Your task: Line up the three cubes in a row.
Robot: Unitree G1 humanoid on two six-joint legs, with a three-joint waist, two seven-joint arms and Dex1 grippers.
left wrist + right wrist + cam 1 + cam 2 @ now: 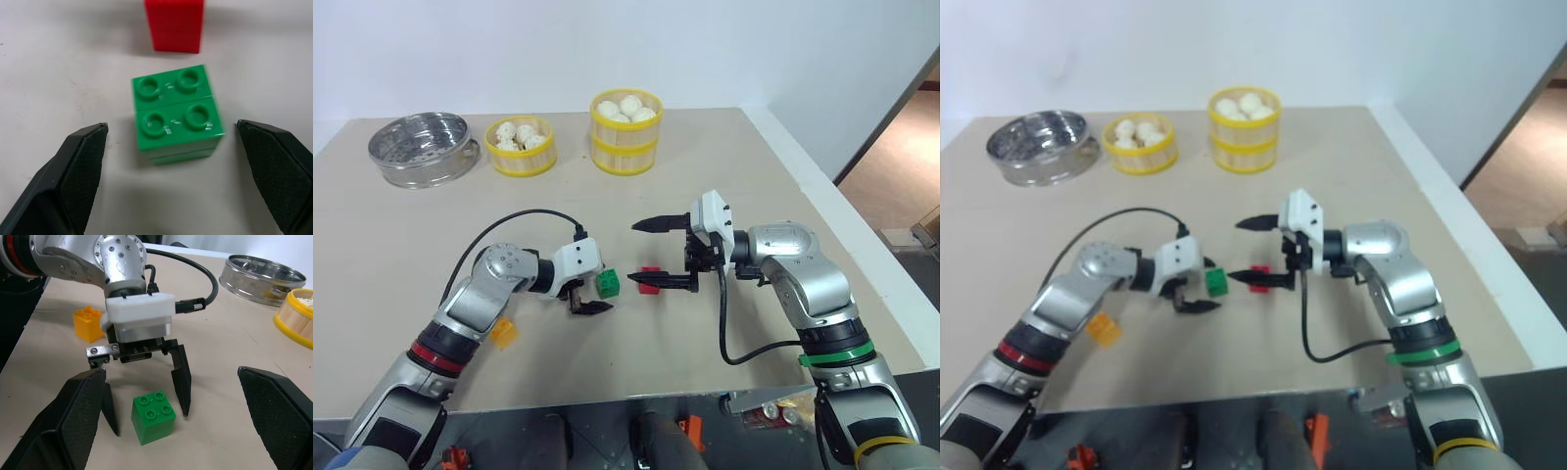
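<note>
With both grippers spread and empty, three cubes lie on the table (401,225).

Left gripper (587,299) straddles the green cube (607,284); right gripper (661,253) hovers over the adjacent red cube (650,280); the orange cube (503,332) lies apart, nearest the left arm.

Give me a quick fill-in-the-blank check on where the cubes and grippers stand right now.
1. The left gripper stands open around the ____ cube.
2. The red cube lies between the green cube and the ____ gripper.
3. The yellow-orange cube sits apart, beside the ____ arm.
4. Both bamboo steamers hold white ____.

Missing words: green; right; left; buns
</note>
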